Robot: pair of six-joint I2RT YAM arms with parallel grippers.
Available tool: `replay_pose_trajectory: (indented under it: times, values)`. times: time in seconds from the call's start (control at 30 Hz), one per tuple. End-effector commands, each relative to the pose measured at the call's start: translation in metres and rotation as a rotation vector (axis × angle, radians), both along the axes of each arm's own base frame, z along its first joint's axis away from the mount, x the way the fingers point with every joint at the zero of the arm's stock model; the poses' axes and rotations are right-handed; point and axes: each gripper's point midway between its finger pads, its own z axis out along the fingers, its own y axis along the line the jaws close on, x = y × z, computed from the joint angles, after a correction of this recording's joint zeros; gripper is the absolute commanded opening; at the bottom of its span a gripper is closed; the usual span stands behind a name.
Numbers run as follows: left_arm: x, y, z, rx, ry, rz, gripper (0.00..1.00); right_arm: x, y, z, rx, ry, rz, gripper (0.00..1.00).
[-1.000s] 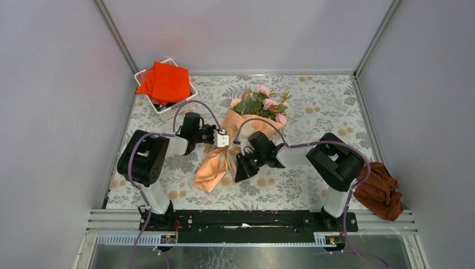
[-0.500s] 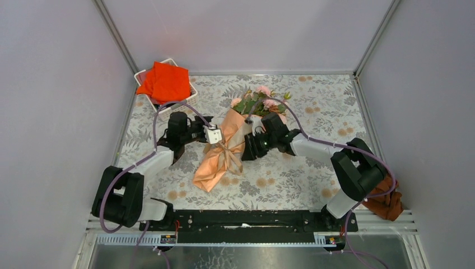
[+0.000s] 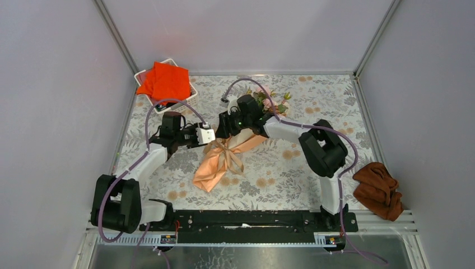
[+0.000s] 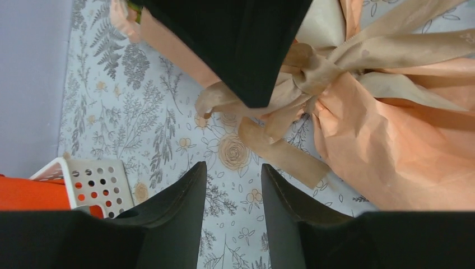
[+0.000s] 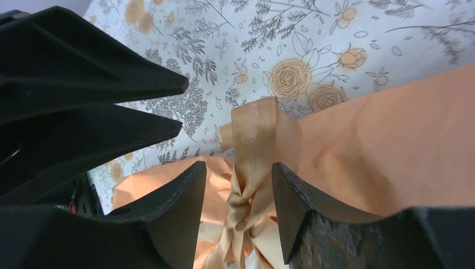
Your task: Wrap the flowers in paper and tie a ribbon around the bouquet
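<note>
Table: you had a flowery cloth on the table (image 3: 313, 106), with grey walls all round.
Bouquet: the bouquet (image 3: 238, 145) lay on its side in the middle of the table, between your two arms.
Long way: it ran on a slant, from near-left to far-right.
Flowers: the pink flowers (image 3: 274, 103) pointed to the far right. Your right arm hid some of them from above.
Paper: the peach paper (image 3: 210, 174) had its narrow end pointing near-left.
Ribbon: the tan ribbon (image 3: 224, 150) was tied in a bow round the middle of the paper.
Left gripper: your left gripper (image 4: 232, 171) was partly open beside the bow. It held nothing; only table showed in the gap.
Right gripper: your right gripper (image 5: 238, 171) was partly open over the bow. A ribbon loop showed in the gap. You could not tell if the fingers touched it.
Top view only: the whole bouquet, and a brown cloth near right. Top and left wrist views: a white basket (image 3: 187, 94) with an orange-red cloth (image 3: 165, 81) far left.
Left wrist only: a ribbon end lying flat on the table.
Both wrist views: the knot up close, with the other gripper's fingers (image 5: 112, 84) beside it.
</note>
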Motion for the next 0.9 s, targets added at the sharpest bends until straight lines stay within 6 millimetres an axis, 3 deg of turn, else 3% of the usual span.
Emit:
replay_pose_trajectory:
  times: [0.0, 0.17, 0.27, 0.43, 0.6, 0.73, 0.87]
  values:
    - [-0.007, -0.001, -0.022, 0.015, 0.032, -0.035, 0.46, 0.011, 0.019, 0.003, -0.004, -0.053, -0.002, 0.55]
    - [0.014, -0.004, -0.036, 0.015, -0.041, -0.041, 0.5, 0.022, 0.02, -0.003, -0.017, -0.061, -0.046, 0.55]
    - [0.015, -0.009, -0.051, 0.051, -0.063, -0.095, 0.52, 0.026, 0.021, -0.007, -0.024, -0.053, -0.062, 0.52]
    - [0.019, -0.025, -0.057, 0.073, -0.104, -0.148, 0.53, 0.025, 0.024, -0.016, -0.028, -0.031, -0.057, 0.49]
    - [0.014, -0.031, -0.065, 0.084, -0.094, -0.178, 0.46, 0.023, 0.03, -0.017, -0.005, -0.014, -0.034, 0.47]
    - [0.01, -0.037, -0.073, 0.105, -0.086, -0.211, 0.45, 0.024, 0.032, -0.018, 0.015, 0.008, -0.027, 0.35]
    - [0.006, -0.039, -0.084, 0.126, -0.062, -0.23, 0.44, 0.031, 0.024, -0.015, 0.029, 0.016, -0.07, 0.14]
